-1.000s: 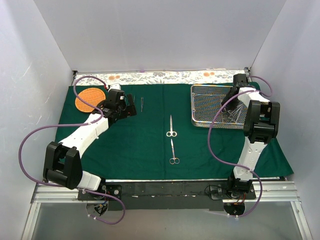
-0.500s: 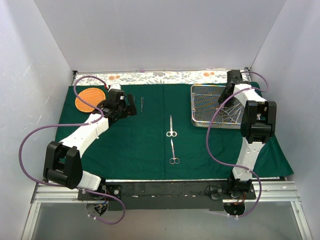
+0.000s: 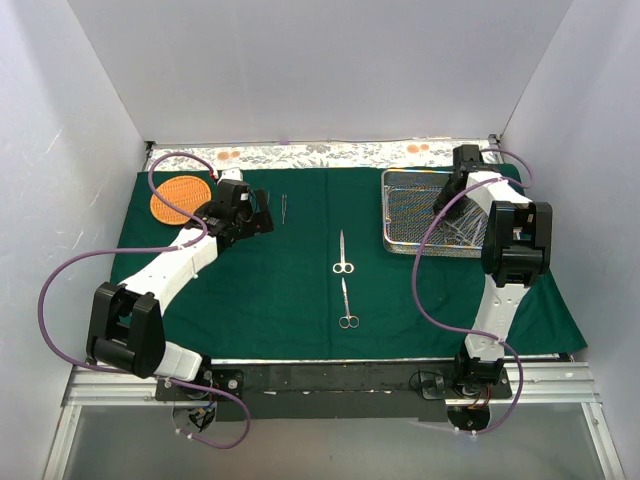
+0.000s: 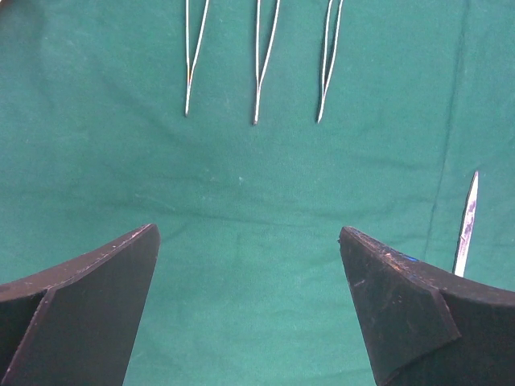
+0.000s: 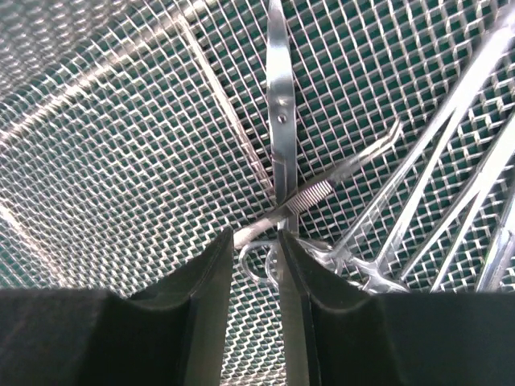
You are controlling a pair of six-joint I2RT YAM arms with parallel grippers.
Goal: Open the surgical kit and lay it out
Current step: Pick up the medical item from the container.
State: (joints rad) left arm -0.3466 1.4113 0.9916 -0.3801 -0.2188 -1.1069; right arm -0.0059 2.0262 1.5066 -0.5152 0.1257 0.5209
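Note:
The dark green cloth wrap (image 3: 270, 290) lies spread flat. On it rest two pairs of scissors (image 3: 343, 252) (image 3: 347, 304) and tweezers (image 3: 283, 207). In the left wrist view three tweezers (image 4: 259, 60) lie side by side ahead of my left gripper (image 4: 248, 232), which is open and empty, and a scissor blade (image 4: 467, 225) shows at the right. The wire-mesh tray (image 3: 386, 212) sits at the back right with several steel instruments in it. Over the tray my right gripper (image 5: 256, 241) (image 3: 442, 203) is partly open at the ring handle of a pair of scissors (image 5: 279, 121), blades pointing away, crossing serrated forceps (image 5: 318, 191).
A round woven orange mat (image 3: 180, 198) lies at the back left beside the left arm. A floral strip (image 3: 330, 153) runs along the table's back edge. White walls close in the back and both sides. Purple cables loop from both arms.
My right gripper has moved slightly to the left, its jaws unchanged. The left arm and the instruments on the cloth have not moved.

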